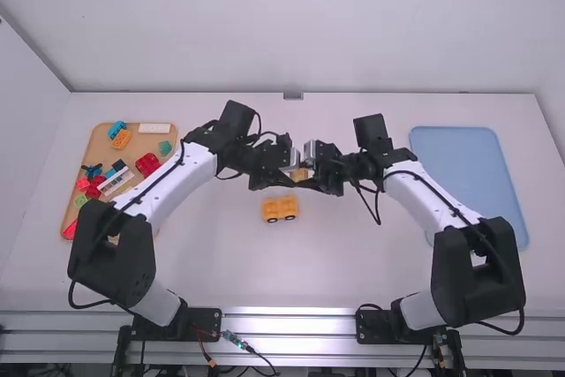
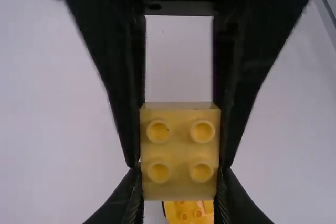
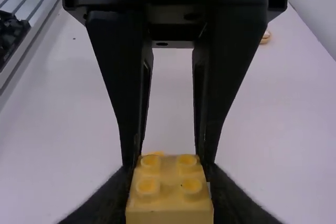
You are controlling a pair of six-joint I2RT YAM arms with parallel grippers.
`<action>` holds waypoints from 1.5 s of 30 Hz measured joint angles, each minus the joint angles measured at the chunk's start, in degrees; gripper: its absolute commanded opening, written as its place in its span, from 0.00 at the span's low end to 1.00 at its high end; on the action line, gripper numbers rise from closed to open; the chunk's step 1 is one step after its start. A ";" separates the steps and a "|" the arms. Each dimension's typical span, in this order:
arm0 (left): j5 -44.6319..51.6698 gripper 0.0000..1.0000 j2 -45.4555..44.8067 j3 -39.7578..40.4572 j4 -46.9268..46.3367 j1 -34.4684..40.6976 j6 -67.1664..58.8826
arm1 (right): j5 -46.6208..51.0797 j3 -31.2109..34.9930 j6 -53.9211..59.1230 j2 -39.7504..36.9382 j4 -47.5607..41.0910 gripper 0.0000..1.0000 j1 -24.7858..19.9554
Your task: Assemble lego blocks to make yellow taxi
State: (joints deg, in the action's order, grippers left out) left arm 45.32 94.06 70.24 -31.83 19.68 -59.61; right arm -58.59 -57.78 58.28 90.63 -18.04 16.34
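In the high view, my left gripper and right gripper meet above the middle of the table, with a small yellow block between them. Four round studs show on the yellow block in the left wrist view, where my left gripper is shut on it and the other gripper's fingers flank it. My right gripper is letting go of the yellow block. Below them, a yellow car body with dark wheels rests on the table; its studded top lies beyond the block.
At the left stands a tan tray of mixed parts, including a red block, a white plate and a green block. A blue mat or tray lies at the right, partly behind the right arm.
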 measured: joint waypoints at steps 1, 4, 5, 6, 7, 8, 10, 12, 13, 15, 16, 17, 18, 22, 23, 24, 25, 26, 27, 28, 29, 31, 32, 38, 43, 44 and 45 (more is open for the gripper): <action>-0.02 0.03 0.00 0.00 -0.02 -0.02 0.00 | -0.22 0.00 0.07 -0.02 0.17 0.66 0.07; -0.15 0.02 0.00 0.00 0.02 0.00 0.04 | -0.55 0.00 -0.44 -0.02 0.04 0.90 0.33; -0.20 0.02 0.00 0.00 -0.02 -0.02 0.00 | -0.70 0.00 -0.24 -0.02 0.26 0.99 0.31; -0.28 0.02 0.00 0.00 -0.04 0.00 0.00 | -0.79 0.00 -0.17 -0.02 0.33 0.98 0.33; -0.44 0.02 0.00 0.00 -0.07 0.00 0.02 | -0.79 0.00 -0.26 -0.02 0.26 0.99 0.33; -0.68 0.02 0.00 0.00 -0.17 -0.02 0.00 | -0.76 0.00 -0.22 -0.02 0.33 0.99 0.31; -2.97 0.02 0.00 0.00 -1.40 0.00 0.04 | -0.61 0.00 -0.39 0.00 0.22 0.99 0.00; -5.81 0.02 0.00 0.00 -3.34 0.00 -0.02 | -0.37 0.00 -0.92 0.00 0.04 0.99 -0.63; -7.67 0.02 0.00 0.00 -4.42 0.00 0.02 | -0.20 0.00 -1.14 -0.02 -0.11 0.99 -1.03; -11.72 0.02 0.00 0.00 -6.62 -0.20 0.00 | 0.09 0.00 -1.92 -0.02 -0.55 0.99 -2.23; -12.70 0.02 0.00 0.00 -7.21 -0.35 0.02 | 0.11 0.00 -2.01 -0.02 -0.70 0.99 -2.58; -14.34 0.02 0.00 0.00 -8.11 -0.57 0.02 | 0.31 -0.02 -2.34 -0.02 -0.98 0.99 -3.34; -15.67 0.02 0.00 0.00 -8.44 -1.01 0.02 | 0.31 0.00 -2.43 -0.02 -1.11 0.99 -4.00; -18.67 0.02 -0.02 -0.79 -6.99 -4.22 0.00 | 0.35 0.00 -2.73 0.00 -1.20 0.99 -5.57; -19.08 0.02 -0.09 -1.55 -6.36 -5.22 -0.02 | 0.37 0.00 -2.75 -0.02 -1.20 0.99 -5.75; -19.69 0.02 -0.24 -3.45 -5.27 -7.06 -0.02 | 0.44 0.00 -2.86 -0.02 -1.25 0.99 -6.05; -20.31 0.02 -0.39 -5.20 -4.07 -8.39 0.00 | 0.46 0.00 -2.82 -0.02 -1.36 0.99 -6.21; -20.61 0.02 -0.48 -6.27 -3.41 -9.05 0.00 | 0.46 0.00 -2.91 -0.02 -1.42 0.99 -6.25; -21.35 0.02 -0.96 -9.16 -2.36 -10.67 -0.33 | 0.48 0.00 -2.78 -0.02 -1.44 0.99 -6.27; -21.88 0.02 -1.42 -11.26 -2.51 -11.85 -1.09 | 0.46 0.00 -2.84 -0.02 -1.44 0.99 -6.27; -22.36 0.02 -2.08 -13.51 -3.37 -12.81 -2.51 | 0.48 0.00 -2.80 -0.02 -1.42 0.99 -6.27; -22.80 0.02 -2.91 -16.04 -4.00 -13.27 -4.87 | 0.52 0.00 -2.86 -0.02 -1.44 0.99 -6.27; -22.95 0.02 -3.39 -17.75 -4.02 -13.25 -6.60 | 0.55 0.00 -2.78 -0.02 -1.42 0.99 -6.27; -24.00 0.02 -3.76 -22.49 1.53 -13.05 -10.54 | 1.40 0.00 -2.86 -0.02 -1.44 0.99 -6.21; -24.41 0.05 -3.87 -25.44 6.86 -13.03 -10.95 | 2.51 0.00 -2.78 -0.02 -1.44 0.99 -5.40; -24.44 0.07 -3.87 -26.23 8.33 -13.03 -10.86 | 3.04 0.00 -2.78 -0.02 -1.44 0.99 -4.96; -24.44 0.08 -3.87 -27.06 10.05 -13.03 -10.40 | 3.56 0.00 -2.80 -0.02 -1.44 0.99 -4.48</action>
State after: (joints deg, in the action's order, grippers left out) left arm 20.88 90.19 43.18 -21.78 6.66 -70.02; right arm -55.02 -57.78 55.48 90.61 -19.49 11.86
